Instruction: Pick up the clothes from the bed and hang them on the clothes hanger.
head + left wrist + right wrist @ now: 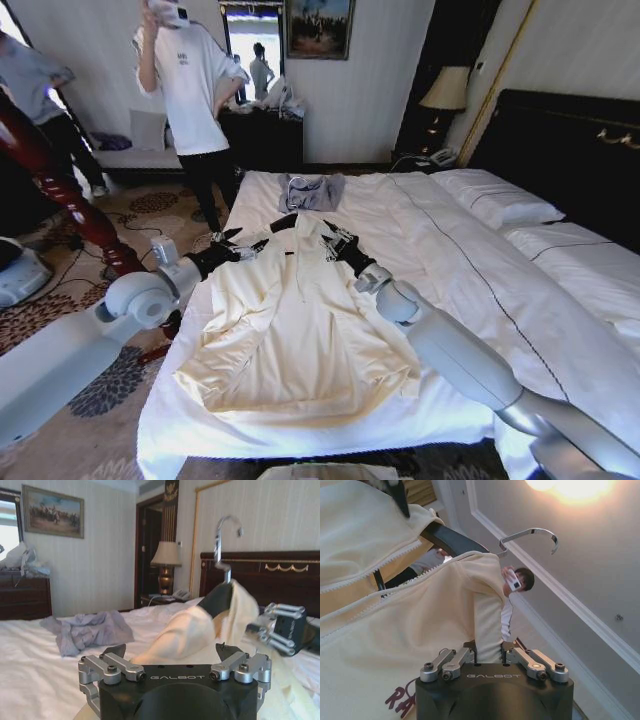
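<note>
The clothes [290,340], a cream zip shirt, are held up at the collar and shoulders, with only the lower part on the white bed [470,290]. The black clothes hanger [283,222] sits in the collar; its arm [218,600] and metal hook [223,535] stick out of the neck, as in the right wrist view [451,537]. My left gripper [243,243] is at the shirt's left shoulder, open, with a fold of cream fabric [175,630] between its spread fingers [171,652]. On the other shoulder, my right gripper [335,240] is shut on a strip of the shirt [489,650]. It also shows in the left wrist view [280,627].
A small grey-blue garment [312,190] lies on the bed just beyond the collar. Pillows [500,200] and the black headboard [570,150] are to the right. A dark-red wooden post [60,190] stands left of the bed, and a person [190,90] stands beyond it.
</note>
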